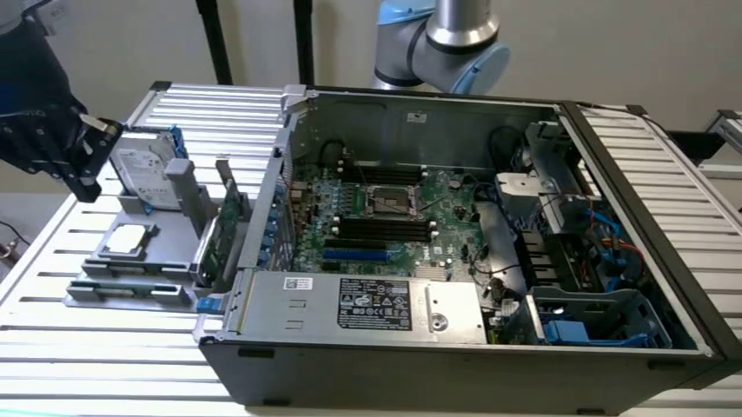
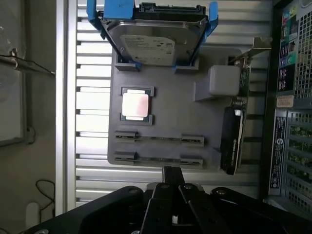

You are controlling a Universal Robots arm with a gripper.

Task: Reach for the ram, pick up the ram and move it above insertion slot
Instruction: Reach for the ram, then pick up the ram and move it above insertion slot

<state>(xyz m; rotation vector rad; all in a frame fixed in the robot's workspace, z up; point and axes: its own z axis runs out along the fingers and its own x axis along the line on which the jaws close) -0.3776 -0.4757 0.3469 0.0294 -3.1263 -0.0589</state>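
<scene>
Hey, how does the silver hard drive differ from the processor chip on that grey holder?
The hard drive is much bigger than the processor. The hard drive stands on edge in blue brackets; the processor lies flat. The hard drive carries a white label; the processor's top is plain. Both are silvery and sit on the grey holder.

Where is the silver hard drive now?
The hard drive stands on the grey tray at the exterior view's left, outside the computer case, next to the square chip.

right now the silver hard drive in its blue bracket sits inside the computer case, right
Not inside. The hard drive in its blue bracket stands on the gray tray outside the computer case, as the exterior view shows.
</scene>
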